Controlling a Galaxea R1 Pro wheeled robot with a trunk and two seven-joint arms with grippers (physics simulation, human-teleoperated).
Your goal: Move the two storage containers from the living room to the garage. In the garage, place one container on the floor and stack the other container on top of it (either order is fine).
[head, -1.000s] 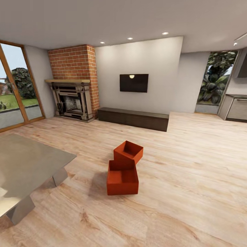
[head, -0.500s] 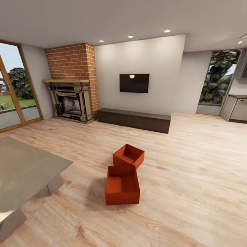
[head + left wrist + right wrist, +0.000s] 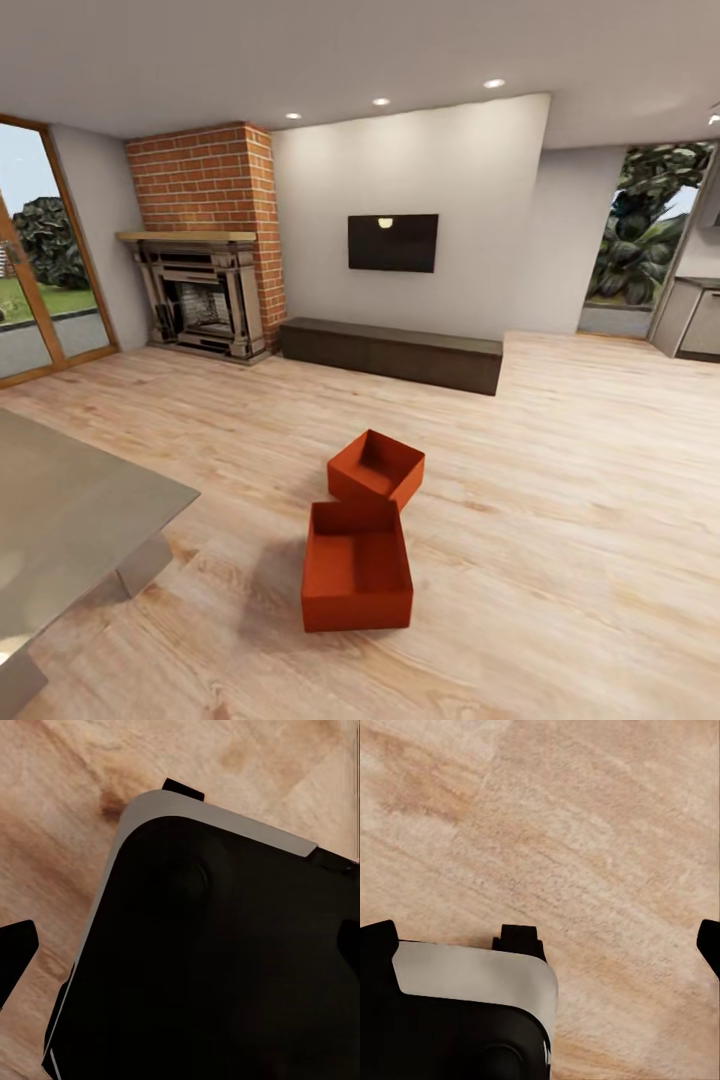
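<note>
The robot faces two bins, near bin (image 3: 357,580) low in the middle, far bin (image 3: 377,468) touching it. Next: roll close, grab one. Both grippers are open and empty.

Matt smooth orange-red storage containers (image 3: 357,575), pale grained wood-plank floor (image 3: 560,520), rough brick fireplace (image 3: 205,240), glossy black TV (image 3: 392,243)
</note>
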